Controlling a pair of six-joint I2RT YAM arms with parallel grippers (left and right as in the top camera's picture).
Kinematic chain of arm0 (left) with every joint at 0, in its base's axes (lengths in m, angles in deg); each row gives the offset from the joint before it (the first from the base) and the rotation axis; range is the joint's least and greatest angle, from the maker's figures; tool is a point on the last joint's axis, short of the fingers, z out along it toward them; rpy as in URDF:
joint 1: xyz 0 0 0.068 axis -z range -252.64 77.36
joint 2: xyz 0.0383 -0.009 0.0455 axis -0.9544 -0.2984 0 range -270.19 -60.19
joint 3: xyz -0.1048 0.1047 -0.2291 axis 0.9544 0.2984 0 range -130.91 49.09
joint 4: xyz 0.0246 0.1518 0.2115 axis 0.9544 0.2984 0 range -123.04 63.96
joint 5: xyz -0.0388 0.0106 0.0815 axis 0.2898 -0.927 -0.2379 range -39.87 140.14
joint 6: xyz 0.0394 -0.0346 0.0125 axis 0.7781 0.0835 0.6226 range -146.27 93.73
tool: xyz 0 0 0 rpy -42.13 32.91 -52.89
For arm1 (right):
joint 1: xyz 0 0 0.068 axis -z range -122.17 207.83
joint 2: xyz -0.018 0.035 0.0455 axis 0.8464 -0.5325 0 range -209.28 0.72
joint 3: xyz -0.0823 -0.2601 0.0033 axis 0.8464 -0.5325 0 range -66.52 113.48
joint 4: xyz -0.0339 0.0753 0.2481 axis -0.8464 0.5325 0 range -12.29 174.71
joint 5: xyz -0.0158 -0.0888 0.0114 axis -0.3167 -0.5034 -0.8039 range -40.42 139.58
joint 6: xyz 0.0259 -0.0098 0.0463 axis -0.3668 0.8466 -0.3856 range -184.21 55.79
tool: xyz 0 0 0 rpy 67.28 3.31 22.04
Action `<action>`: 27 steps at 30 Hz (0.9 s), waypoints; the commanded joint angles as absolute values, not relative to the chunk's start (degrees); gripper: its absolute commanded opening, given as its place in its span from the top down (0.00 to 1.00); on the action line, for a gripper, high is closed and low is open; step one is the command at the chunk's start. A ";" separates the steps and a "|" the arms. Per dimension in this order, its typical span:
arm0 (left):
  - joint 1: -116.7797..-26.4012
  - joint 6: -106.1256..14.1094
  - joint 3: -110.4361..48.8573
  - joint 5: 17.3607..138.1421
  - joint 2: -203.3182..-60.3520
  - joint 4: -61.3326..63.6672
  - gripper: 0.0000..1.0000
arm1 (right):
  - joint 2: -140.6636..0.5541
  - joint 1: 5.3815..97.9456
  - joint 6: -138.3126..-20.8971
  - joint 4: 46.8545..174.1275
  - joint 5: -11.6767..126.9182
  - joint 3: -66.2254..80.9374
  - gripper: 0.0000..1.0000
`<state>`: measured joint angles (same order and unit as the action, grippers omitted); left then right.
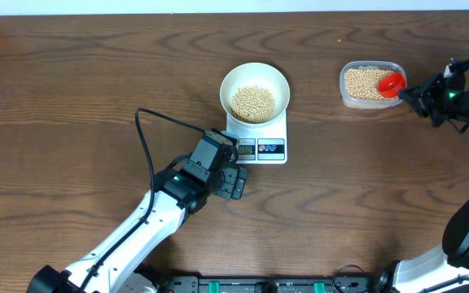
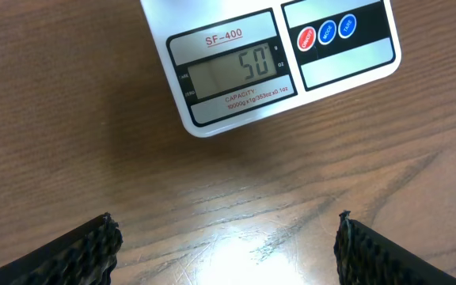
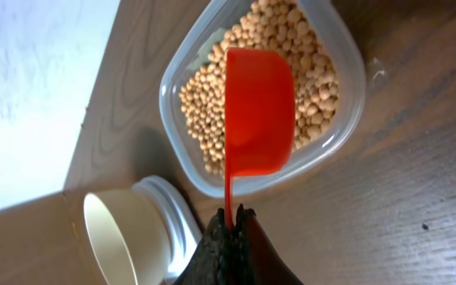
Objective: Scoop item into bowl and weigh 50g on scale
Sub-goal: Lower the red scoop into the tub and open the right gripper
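The white bowl [image 1: 233, 80] stands on the white scale [image 1: 277, 137] and holds a heap of pale-tan beans [image 1: 253, 103]. In the left wrist view the scale's display [image 2: 232, 70] reads 50. My left gripper [image 1: 236, 181] hovers low over the wood just in front of the scale, open, with nothing between its fingers [image 2: 85, 253]. My right gripper [image 1: 411, 94] is shut on the thin handle of a red scoop [image 3: 258, 111]. The scoop hangs over the clear tub [image 3: 357, 95] of beans [image 3: 307, 47], and no beans show in it.
The tub [image 1: 343, 85] sits at the back right, about a hand's width from the bowl [image 3: 117, 237]. A black cable [image 1: 145, 146] loops over the table by my left arm. The table's far edge runs close behind the tub.
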<state>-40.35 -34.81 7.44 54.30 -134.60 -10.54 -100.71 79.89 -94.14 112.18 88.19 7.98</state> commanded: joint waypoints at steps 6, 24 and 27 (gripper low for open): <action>-40.59 -34.22 7.53 54.01 -133.90 -10.38 0.11 | -100.71 79.87 -96.96 109.58 88.95 4.77 0.95; -40.59 -34.22 7.53 54.01 -133.90 -10.38 0.11 | -100.71 79.85 -98.95 109.96 87.40 4.26 0.85; -40.59 -34.22 7.53 54.01 -133.90 -10.38 0.11 | -100.71 79.85 -99.39 109.76 87.05 3.80 0.83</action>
<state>-40.35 -34.81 7.44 54.30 -134.60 -10.54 -100.71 79.89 -97.96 109.78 87.93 4.90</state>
